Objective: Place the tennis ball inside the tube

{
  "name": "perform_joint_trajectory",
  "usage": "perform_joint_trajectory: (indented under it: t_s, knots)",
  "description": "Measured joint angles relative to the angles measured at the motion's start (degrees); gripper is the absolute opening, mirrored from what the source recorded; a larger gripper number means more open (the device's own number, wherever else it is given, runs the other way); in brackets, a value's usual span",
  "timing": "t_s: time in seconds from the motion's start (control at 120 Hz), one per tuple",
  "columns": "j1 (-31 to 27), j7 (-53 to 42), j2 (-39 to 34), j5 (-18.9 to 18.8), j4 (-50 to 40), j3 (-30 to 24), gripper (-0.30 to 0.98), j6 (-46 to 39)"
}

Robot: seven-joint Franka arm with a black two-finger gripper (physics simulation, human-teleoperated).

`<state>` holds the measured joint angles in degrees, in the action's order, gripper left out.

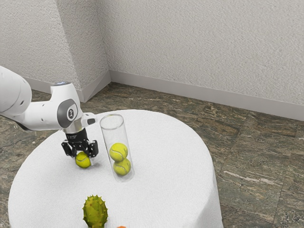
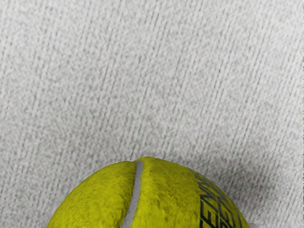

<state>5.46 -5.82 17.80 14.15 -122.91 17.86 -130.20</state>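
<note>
The tool (image 1: 83,153) points down, low over the white-covered worktop (image 1: 166,152), right at the loose tennis ball (image 1: 83,160). How far open it is, and whether it has hold of that ball, I cannot tell. The ball is outside the tube (image 1: 108,135) — under the tool, on the exterior view's left of the tube and a short way apart from it. The wrist view has the same ball close up, with a pale seam curving over it and dark lettering on one side; a soft shadow falls on the cloth beside it.

The clear tube stands on the worktop with its open end up. Two more tennis balls are inside, an upper one (image 1: 118,152) resting against a lower one (image 1: 122,166) near the bottom.

A spiky yellow-green fruit (image 1: 95,212) is near the exterior view's lower edge — beside it peeks a bit of something orange (image 1: 122,227), too little to name.
</note>
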Motion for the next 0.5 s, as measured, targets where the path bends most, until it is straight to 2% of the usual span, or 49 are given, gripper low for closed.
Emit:
perform_joint_trajectory:
  t_s: [0.142, 0.242, 0.342, 0.5]
  knots:
    - [0.01, -0.22, -1.03, -0.03, -0.24, 0.05, 0.43, 0.11]
    - [0.09, -0.23, -8.25, -0.45, -1.51, 0.17, 0.41, 1.39]
    - [0.31, 0.76, -15.08, -3.88, 0.82, 0.26, 0.37, 5.37]
    - [0.27, 3.31, -18.78, -8.69, 11.71, 0.02, 0.34, 15.19]
